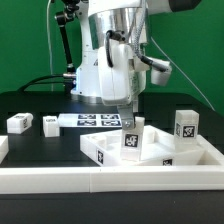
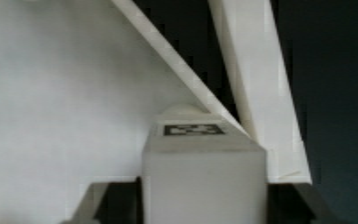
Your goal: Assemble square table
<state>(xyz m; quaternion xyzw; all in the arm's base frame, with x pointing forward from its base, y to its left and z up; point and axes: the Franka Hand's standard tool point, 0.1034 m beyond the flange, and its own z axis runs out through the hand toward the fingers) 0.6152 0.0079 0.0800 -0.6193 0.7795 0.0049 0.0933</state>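
Note:
The square table top point(image 1: 150, 152) lies on the black table near the front rail, white with a raised rim and tags on its sides. My gripper point(image 1: 130, 122) is opening around a white block leg point(image 1: 130, 138) with a tag, upright over the top's inner area near a corner. In the wrist view the leg point(image 2: 202, 165) stands between my fingers, its tagged end toward the top's flat face point(image 2: 69, 90) and raised rim point(image 2: 256, 70). Another leg point(image 1: 186, 124) stands upright at the exterior view's right. Two more legs point(image 1: 18, 122) point(image 1: 50, 124) lie at the left.
The marker board point(image 1: 95, 119) lies flat behind the top in front of the arm's base. A long white rail point(image 1: 100, 180) edges the table front. A white piece point(image 1: 3, 148) sits at the far left edge.

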